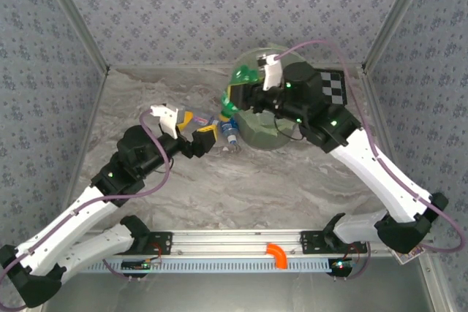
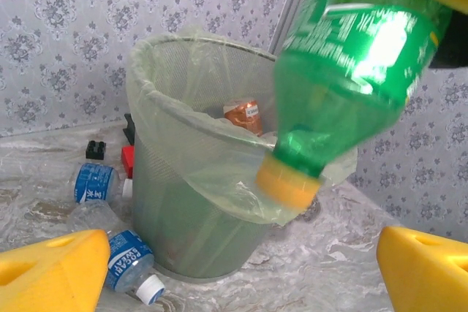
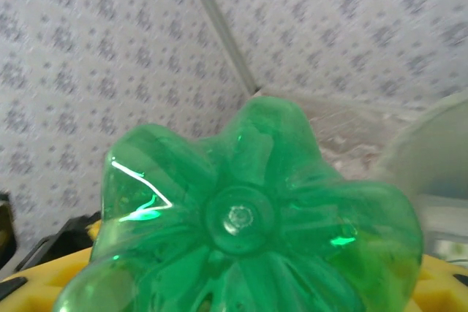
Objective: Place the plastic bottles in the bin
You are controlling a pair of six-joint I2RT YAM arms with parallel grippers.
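Observation:
A green plastic bottle (image 2: 351, 71) with a yellow cap hangs cap-down over the near rim of the bin (image 2: 190, 180). My right gripper (image 1: 248, 95) is shut on it, and its ribbed green base (image 3: 241, 217) sits between the yellow fingers (image 3: 44, 283). My left gripper (image 2: 241, 275) is open and holds nothing; it is raised well above the table, pointing at the bin (image 1: 267, 137). A red-orange bottle (image 2: 245, 115) lies inside the bin. Two clear blue-labelled bottles (image 2: 95, 180) (image 2: 128, 257) lie at the bin's foot, one of them (image 1: 229, 131) just ahead of my left gripper (image 1: 206, 135).
A black block (image 2: 95, 150) and a red block (image 2: 128, 160) lie behind the bin to its left. A checkerboard card (image 1: 333, 85) is by the bin's right side. The patterned walls close in behind, and an orange piece (image 1: 278, 253) sits on the front rail.

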